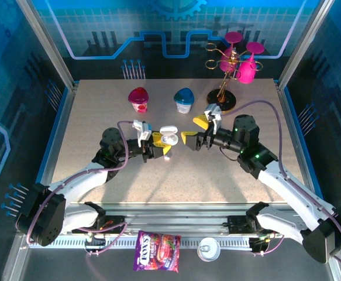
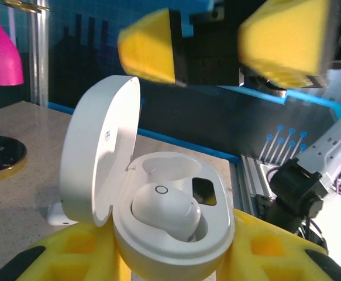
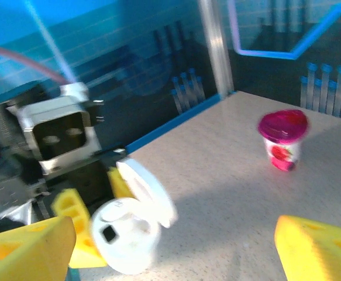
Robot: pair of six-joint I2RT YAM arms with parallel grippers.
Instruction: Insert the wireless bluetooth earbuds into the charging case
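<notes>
Beige speckled table (image 1: pixel 100 105) carries the scene, and above its middle the two arms meet nose to nose. The left pincer (image 1: pixel 163 144) pinches the lower shell of the white charging case (image 2: pixel 176 240) between its yellow pads, holding it off the table with the lid (image 2: pixel 100 158) swung up. The right pincer (image 1: pixel 195 130) faces it just beside the case, spread wide with nothing between its pads. One earbud (image 2: pixel 164 208) already sits in the nearer pocket of the case, while the pocket behind it (image 2: pixel 164 167) looks empty. A small white piece (image 2: pixel 59 213) lies on the table behind the lid; whether it is another earbud cannot be told. Such an earbud is likely very light, hard, glossy and slippery, so a gentle pinch across its short stem or flatter flanks seems wisest. The hinged lid looks like the weak part and is best left alone.
</notes>
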